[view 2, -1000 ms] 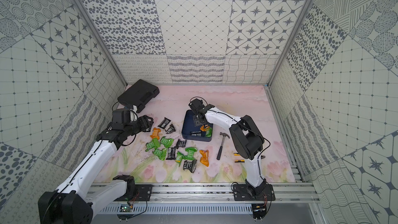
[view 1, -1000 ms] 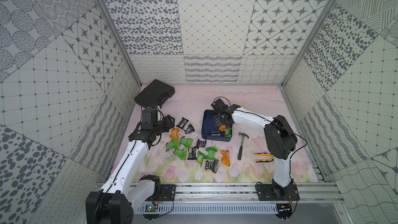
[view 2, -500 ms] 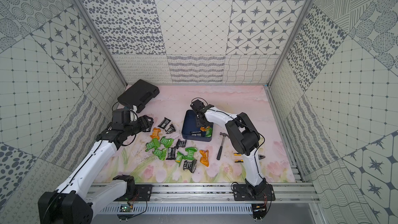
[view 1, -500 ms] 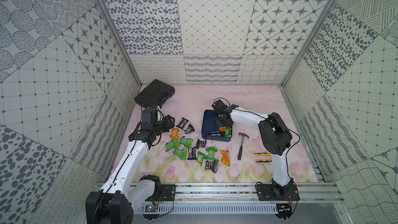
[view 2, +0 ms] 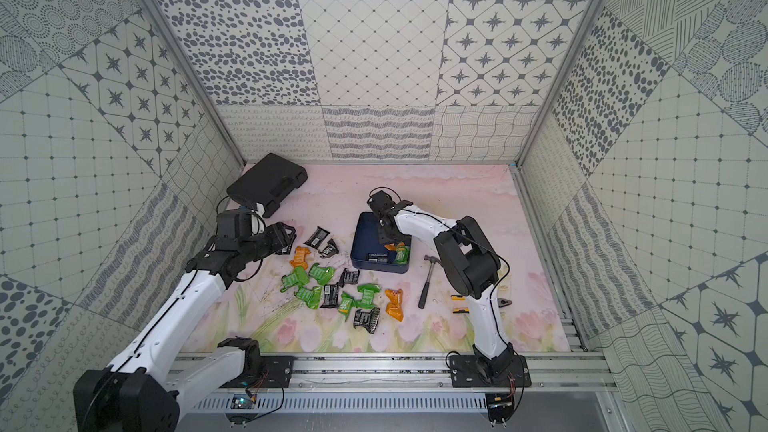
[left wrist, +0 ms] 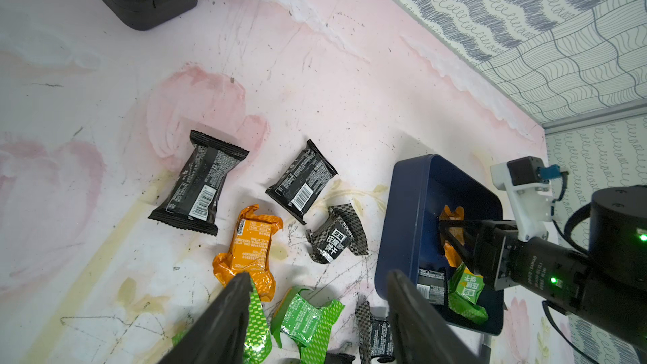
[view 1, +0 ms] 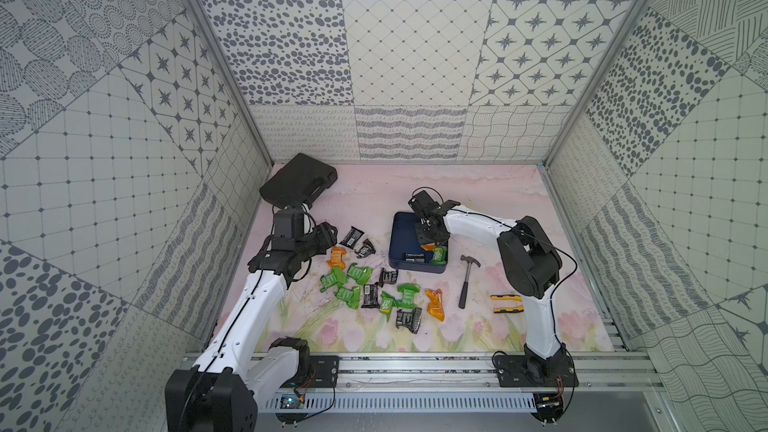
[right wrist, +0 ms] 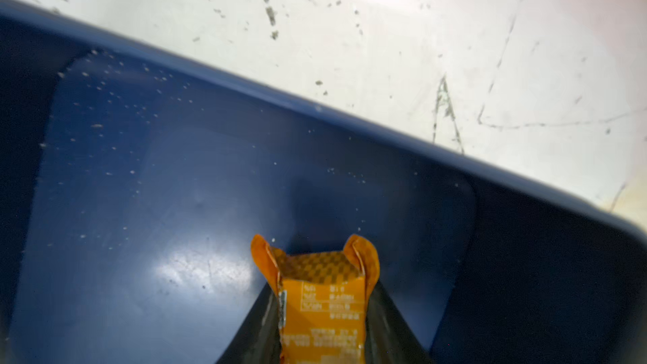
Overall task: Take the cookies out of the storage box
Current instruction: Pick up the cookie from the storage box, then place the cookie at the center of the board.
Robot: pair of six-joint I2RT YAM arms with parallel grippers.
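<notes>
The navy storage box (view 1: 404, 231) (view 2: 365, 231) sits mid-table. My right gripper (view 1: 428, 243) (view 2: 388, 243) reaches down into it. In the right wrist view the gripper (right wrist: 322, 287) is shut on an orange cookie packet (right wrist: 322, 313) just above the box floor (right wrist: 175, 204). A green packet (view 1: 439, 254) (left wrist: 465, 288) and a black packet (view 1: 413, 257) lie in the box's near corner. Several more cookies (view 1: 374, 292) are scattered on the table left of and in front of the box. My left gripper (view 1: 328, 232) (left wrist: 319, 276) hovers open above those, holding nothing.
A black moulded case (view 1: 299, 180) lies at the back left, just behind the left arm. A hammer (view 1: 467, 280) lies right of the box. Beyond it, a yellow-and-black tool (view 1: 505, 303) lies by the right arm. Patterned walls close in the table on three sides.
My right gripper's jaws have closed on the orange packet inside the box, and the arm's elbow has shifted. The left arm has not moved.
</notes>
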